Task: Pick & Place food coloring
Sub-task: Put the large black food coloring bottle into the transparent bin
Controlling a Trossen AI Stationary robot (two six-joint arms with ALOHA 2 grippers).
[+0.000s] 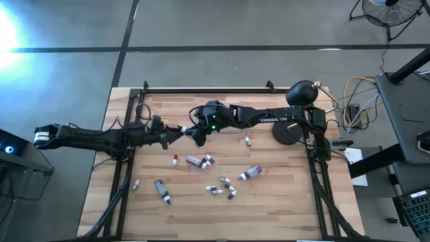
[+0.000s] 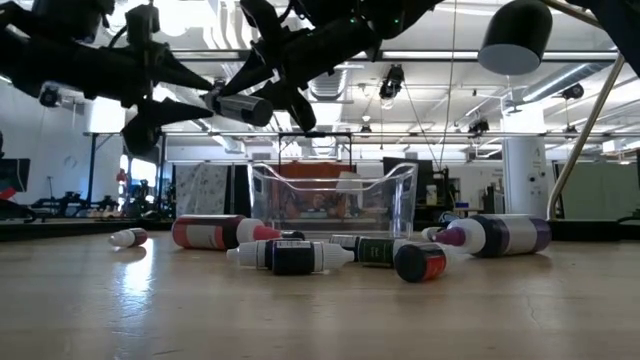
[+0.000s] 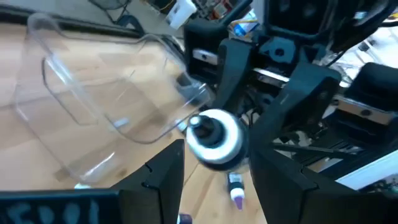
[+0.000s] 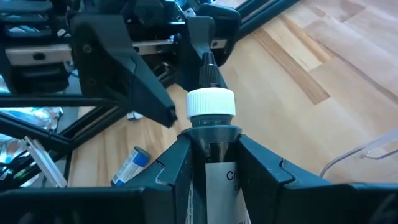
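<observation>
Both arms are raised over the middle of the table with their tips nearly meeting. The right gripper is clenched on a food coloring tube; from its wrist camera I see the grey body pinched between the two fingers, with the white cap and dark nozzle sticking out past the fingertips. The left gripper faces it nose to nose, jaws parted, with that same capped end sitting between its fingers; I cannot tell whether the pads touch the cap yet, so I log the left as released. The clear plastic box lies just beyond and below the two tips, with its opening tilted toward the left wrist camera. The remaining bottles lie scattered on the table well below and away from both grippers. This looks like a hand-over or a cap grab in mid-air. Risks as I judge them: the tube is round and held by a narrow pinch, so a push from the left fingers off its axis could pivot it or slide it out. If the right lets go before the left has closed, the tube drops and may miss the box. The two tips are also close enough to collide.
</observation>
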